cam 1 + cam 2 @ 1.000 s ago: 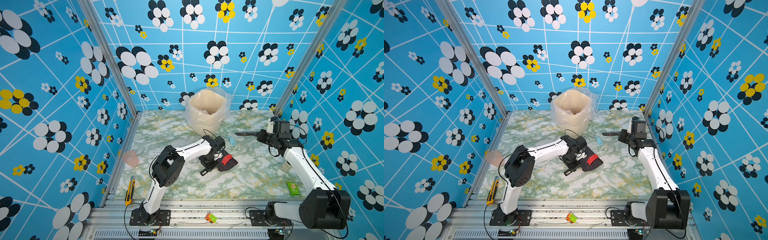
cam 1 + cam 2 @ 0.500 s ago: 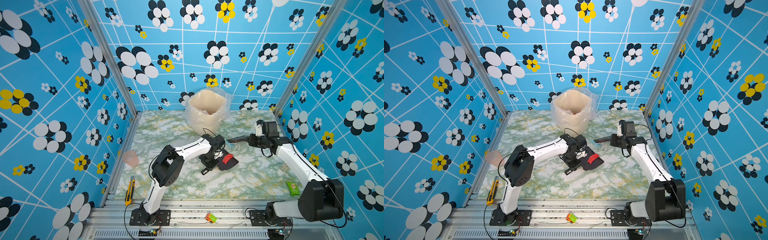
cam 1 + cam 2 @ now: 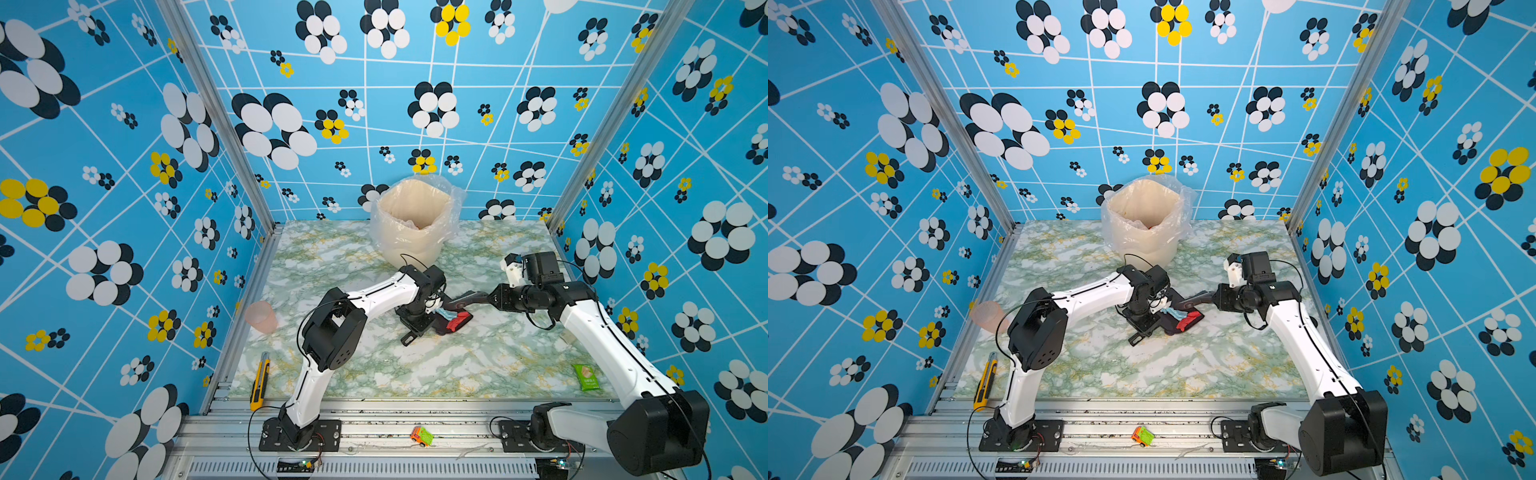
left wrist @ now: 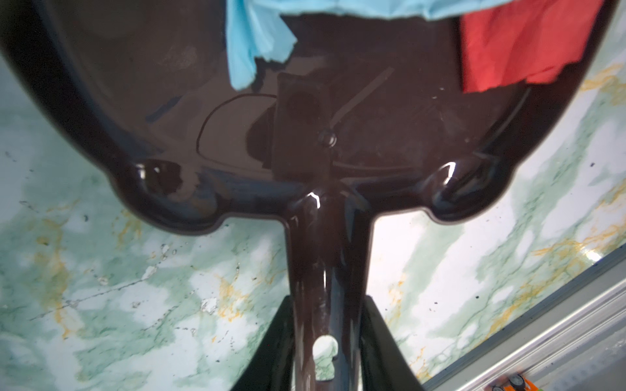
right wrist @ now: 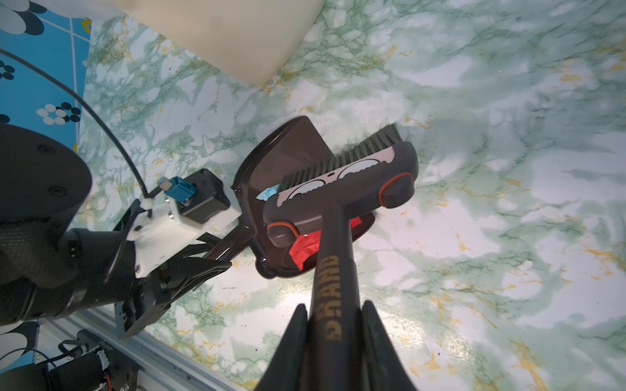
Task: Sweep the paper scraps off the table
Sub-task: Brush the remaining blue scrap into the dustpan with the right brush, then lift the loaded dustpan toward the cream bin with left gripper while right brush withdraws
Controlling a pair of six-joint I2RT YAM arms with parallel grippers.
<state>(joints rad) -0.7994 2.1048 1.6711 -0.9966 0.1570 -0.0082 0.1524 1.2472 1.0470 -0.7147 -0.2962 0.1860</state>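
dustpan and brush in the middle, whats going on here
The left fingers hold the dark brown dustpan by its handle, on the marble table. The right fingers grip the brush handle, bristles across the pan's mouth. A light blue scrap and a red scrap sit on the pan.

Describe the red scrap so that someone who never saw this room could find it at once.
Find the lined bin at the back of the marble table. In front of it, mid-table, a dark dustpan lies under a brush. The red scrap lies crumpled in that pan, bright red, while the light blue scrap beside it is pale.
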